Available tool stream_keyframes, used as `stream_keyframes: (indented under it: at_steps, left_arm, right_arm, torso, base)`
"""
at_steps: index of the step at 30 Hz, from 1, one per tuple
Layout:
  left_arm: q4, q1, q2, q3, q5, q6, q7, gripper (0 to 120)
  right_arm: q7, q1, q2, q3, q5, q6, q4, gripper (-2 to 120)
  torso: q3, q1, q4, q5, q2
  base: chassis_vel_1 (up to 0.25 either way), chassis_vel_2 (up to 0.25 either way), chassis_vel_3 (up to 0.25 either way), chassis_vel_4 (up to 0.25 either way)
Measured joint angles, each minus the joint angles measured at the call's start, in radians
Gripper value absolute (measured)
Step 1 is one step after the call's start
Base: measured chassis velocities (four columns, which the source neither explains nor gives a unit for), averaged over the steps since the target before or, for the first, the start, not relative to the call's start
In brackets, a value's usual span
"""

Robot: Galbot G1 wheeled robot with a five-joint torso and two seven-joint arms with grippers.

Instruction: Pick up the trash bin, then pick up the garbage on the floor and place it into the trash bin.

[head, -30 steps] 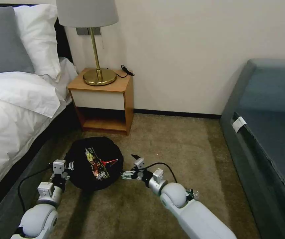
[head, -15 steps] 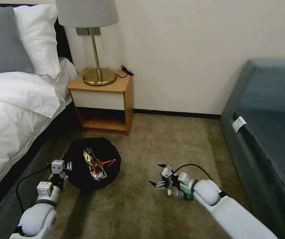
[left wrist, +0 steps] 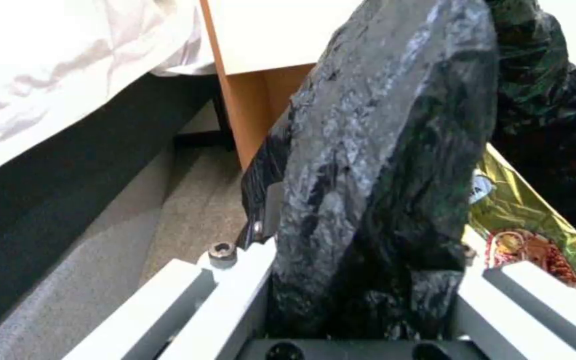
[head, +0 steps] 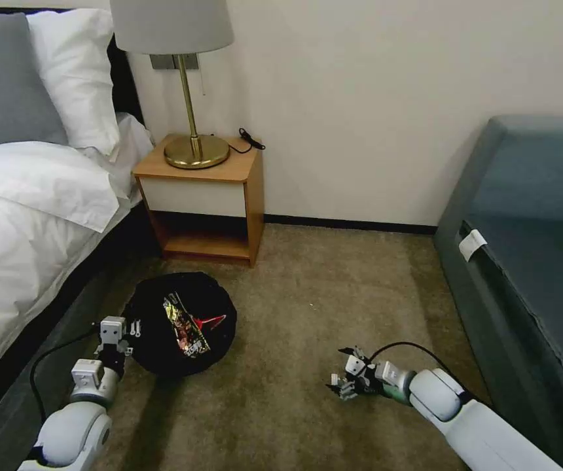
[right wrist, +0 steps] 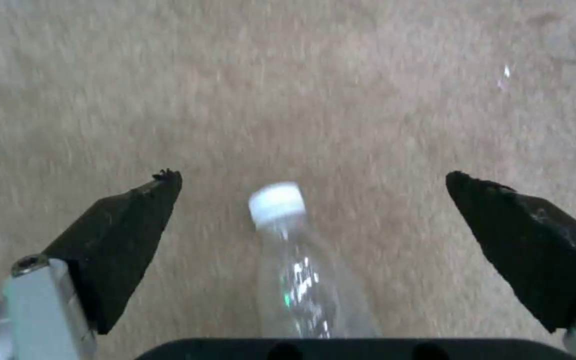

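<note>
Your right gripper (right wrist: 313,182) is low over the carpet (head: 308,294), near-right of the trash bin (head: 180,324), fingers spread wide w/ the clear bottle (right wrist: 301,270) lying between them, cap pointing away from the wrist. Bottle isn't touched yet, so drop straight down, keep it centred btwn the pads, and close on the body below the cap, not the cap itself; thin plastic will likely squash and roll, so squeeze slow. Left gripper (left wrist: 361,300) is clamped on the bin's black bag-covered rim, near the bed (head: 26,216); a snack wrapper (head: 186,324) lies inside. Hold that bin steady and level, opening facing up, while you grab.
</note>
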Motion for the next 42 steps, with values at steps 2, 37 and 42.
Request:
stream_keyframes:
  at_steps: [2, 37, 42]
  left_arm:
    - [0.001, 0.001, 0.001, 0.000, -0.001, -0.002, 0.001, 4]
    - [-0.014, 0.025, 0.003, 0.001, -0.004, -0.015, 0.006, 4]
    - [-0.013, 0.025, 0.003, 0.000, -0.003, -0.015, 0.006, 4]
  right_arm:
    - [-0.006, -0.003, -0.003, 0.006, -0.019, 0.005, -0.008, 100]
    - [-0.038, 0.044, 0.065, 0.107, -0.220, 0.108, -0.320, 70]
    - [-0.049, 0.044, 0.066, 0.110, -0.222, 0.117, -0.328, 57]
  torso:
    - [0.000, 0.000, 0.0000, 0.0000, 0.000]
    - [0.000, 0.000, 0.0001, -0.0005, 0.000]
    - [0.000, 0.000, -0.0001, -0.0003, 0.000]
  base:
    - [0.000, 0.000, 0.000, 0.000]
    - [0.000, 0.000, 0.000, 0.000]
    - [0.000, 0.000, 0.000, 0.000]
